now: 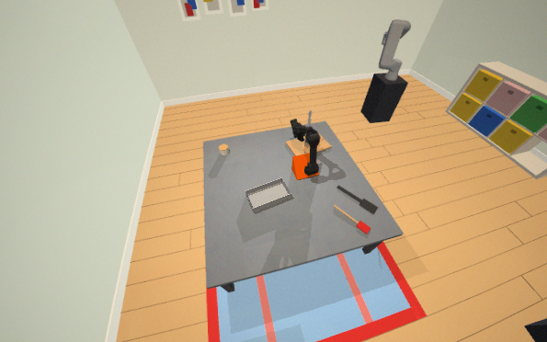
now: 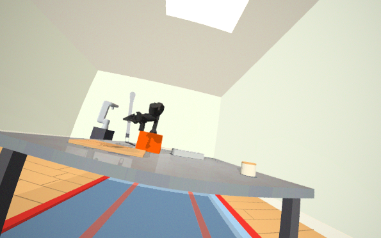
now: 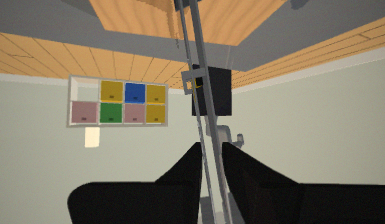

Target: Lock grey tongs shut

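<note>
The grey tongs (image 1: 310, 118) (image 2: 129, 125) (image 3: 201, 65) stand nearly upright in the air, with the wide rounded end up and the dark-banded end down near the wooden board (image 1: 322, 146) (image 2: 107, 147) (image 3: 125, 15). My gripper (image 2: 126, 118) (image 3: 211, 148) is level and shut on the tongs partway along their length. In the wrist view the two arms run close together, with a narrow gap between them and a small bracket (image 3: 186, 83) across them. The tips are outside the wrist view. Whether the lock has caught cannot be seen. The roasting tin (image 1: 272, 203) (image 2: 188, 154) holds no tongs.
The orange block (image 1: 301, 166) (image 2: 149, 142) stands at my arm's base beside the board. A cream mug (image 1: 223, 150) (image 2: 248, 169) stands towards a table corner. A dark spatula (image 1: 368, 205) and a red-headed tool (image 1: 363, 226) lie near the table's right edge.
</note>
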